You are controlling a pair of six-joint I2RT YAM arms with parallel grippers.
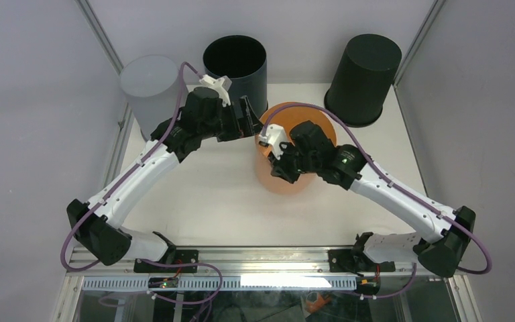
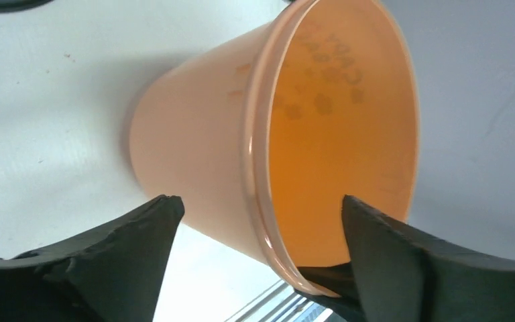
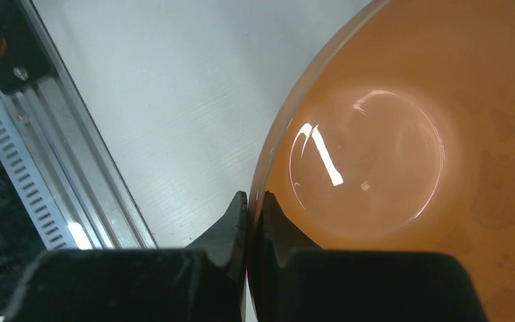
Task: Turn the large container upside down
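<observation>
Nearest, a metal rail (image 1: 241, 258) runs along the table edge and carries both arm bases. Past it is a plain white tabletop (image 1: 208, 201), matte, with a few faint specks.

Mid table: orange container (image 1: 308, 124), mouth upward, base on or just at the surface. It may lean a bit left, can't tell for sure. The right gripper (image 3: 249, 201) has its fingers pinched together on the container's near rim, one finger inside and one outside. The inside bottom is glossy with a light glare.

The left gripper (image 2: 258, 201) sits at the container's left rim with fingers spread wide, one on either side of the wall. Contact is unclear.

Far edge, left to right: grey container (image 1: 149, 84) upside down, dark container (image 1: 236, 64) mouth up, and well apart a second dark container (image 1: 363, 77) upside down at the right corner.

Pale grey walls (image 1: 33, 100) close in the left, back and right, with slim metal posts (image 1: 100, 33) at the back corners.
</observation>
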